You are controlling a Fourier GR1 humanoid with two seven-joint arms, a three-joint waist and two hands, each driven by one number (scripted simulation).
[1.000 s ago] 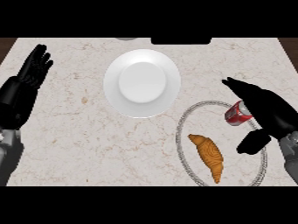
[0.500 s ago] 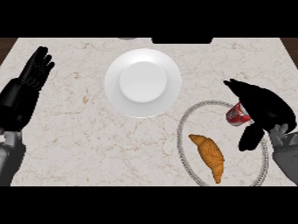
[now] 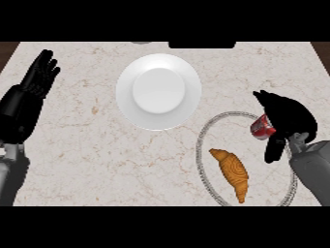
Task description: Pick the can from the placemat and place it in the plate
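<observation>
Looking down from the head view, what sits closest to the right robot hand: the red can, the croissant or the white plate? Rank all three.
From the right robot hand:
1. red can, just at its open palm, far right.
2. croissant, lower down on the placemat.
3. white plate, up and left, mid-counter.

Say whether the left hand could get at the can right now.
Probably not: the left hand rests open at the counter's left edge; the can sits far right on the placemat, the right hand still open beside it.
</observation>
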